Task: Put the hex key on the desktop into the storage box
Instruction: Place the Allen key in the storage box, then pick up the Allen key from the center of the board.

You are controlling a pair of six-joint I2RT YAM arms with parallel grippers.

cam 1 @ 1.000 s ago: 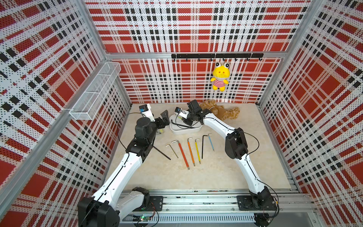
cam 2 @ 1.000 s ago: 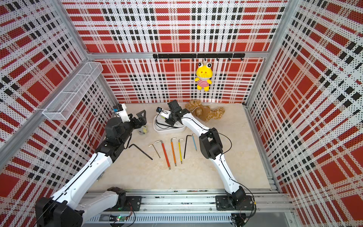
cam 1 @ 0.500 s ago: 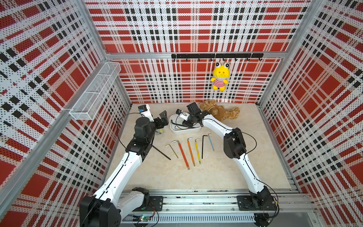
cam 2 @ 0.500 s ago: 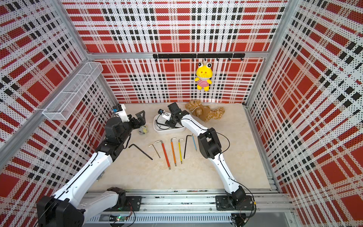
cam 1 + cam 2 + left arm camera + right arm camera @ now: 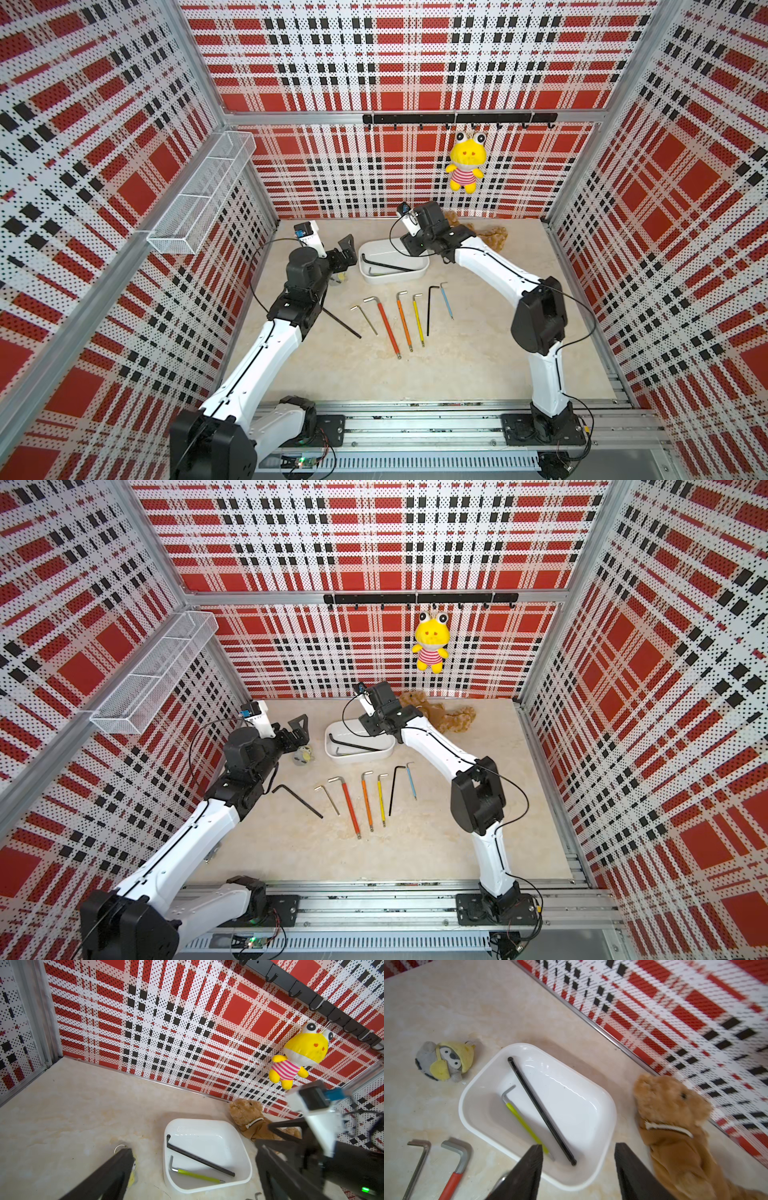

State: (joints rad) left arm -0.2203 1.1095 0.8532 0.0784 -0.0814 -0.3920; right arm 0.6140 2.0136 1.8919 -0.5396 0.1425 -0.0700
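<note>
Blk hex key (image 5: 542, 1111) in storage box (image 5: 571, 1095); gaping right hand (image 5: 578, 1145) above it

In a top view we are missing the bent end of the black hex key (image 5: 343, 324) under the left arm (image 5: 291, 313), and the brown plush bear (image 5: 496, 239) is showing only partly behind the right arm (image 5: 490, 266). In the right wrist view we are seeing the red-handled key (image 5: 452, 1180) and silver key (image 5: 418, 1165) cut off at the edge, a finger (image 5: 527, 1174) covering part of the green-handled key (image 5: 523, 1120), and the plaid wall (image 5: 675, 1012) appearing blurred.
</note>
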